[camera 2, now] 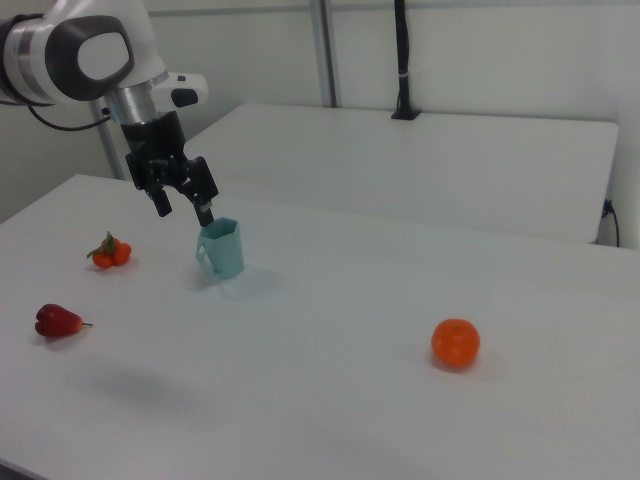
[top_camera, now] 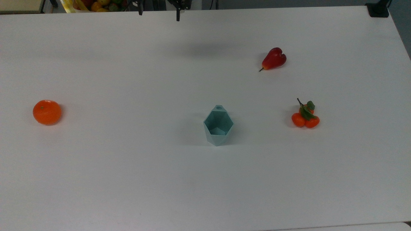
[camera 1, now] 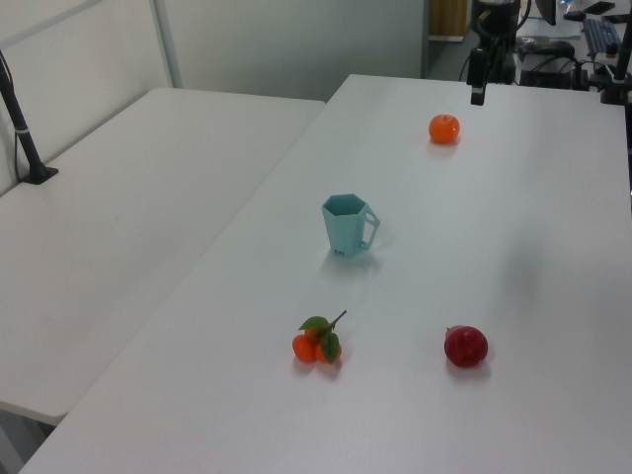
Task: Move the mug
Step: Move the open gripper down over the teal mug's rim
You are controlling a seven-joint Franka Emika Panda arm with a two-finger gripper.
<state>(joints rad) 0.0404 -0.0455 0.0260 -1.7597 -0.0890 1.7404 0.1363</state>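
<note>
The mug (top_camera: 218, 125) is seen standing upright on the white worktop (top_camera: 128, 179), well below and apart from the claw (camera 2: 182, 198), which is held high above the surface with its two fingers spread open and nothing between them. In the top view the fingertips are seen at the upper edge, so the mug is placed well forward of the claw toward the lower part of the picture, its handle turned back toward the claw. In the right view the claw appears just above and to the left of the hexagonal rim, but that closeness is judged to come from the viewing angle, since the shadow is cast far from the mug. An orange (top_camera: 47, 112) is found far off toward the top view's left of the claw, a red pear-shaped fruit (top_camera: 273, 59) off toward the top view's right and nearer to the claw than the mug, and a small cluster of leafy tangerines (top_camera: 305, 116) further forward on that same side. The grasp has not yet been made. Trouble is judged likely if the descent is misaligned: a finger could be landed on the rim, or the tapering faceted wall could slip between the pads, so that the light mug is tipped over or pushed aside.
</note>
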